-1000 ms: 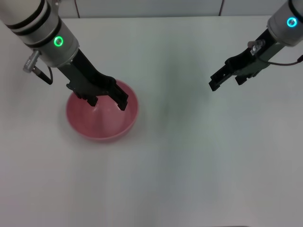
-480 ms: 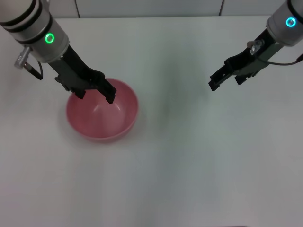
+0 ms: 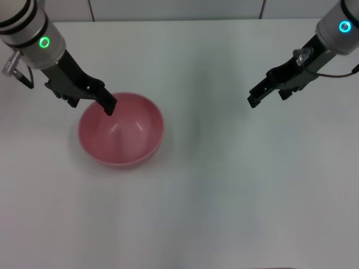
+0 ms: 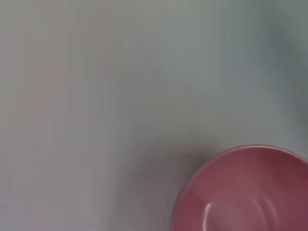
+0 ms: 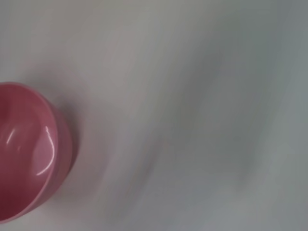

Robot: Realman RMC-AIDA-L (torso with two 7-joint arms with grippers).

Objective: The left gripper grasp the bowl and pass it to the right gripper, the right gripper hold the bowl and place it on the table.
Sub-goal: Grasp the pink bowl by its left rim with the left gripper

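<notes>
The glossy pink bowl (image 3: 124, 134) stands upright on the white table (image 3: 224, 196), left of centre in the head view. My left gripper (image 3: 91, 103), on the green-lit arm, is open at the bowl's far left rim. One fingertip (image 3: 110, 107) hangs over the inside of the rim and the other is outside the bowl. My right gripper (image 3: 268, 98), on the cyan-lit arm, hangs open and empty above the table far to the right. Part of the bowl (image 4: 245, 192) shows in the left wrist view, and the bowl (image 5: 24, 154) also shows in the right wrist view.
A grey wall edge runs along the table's far side. Only bare white tabletop lies between the bowl and the right gripper.
My left gripper has drawn back from over the bowl's middle toward its far left rim. The bowl and the right arm have not moved.
</notes>
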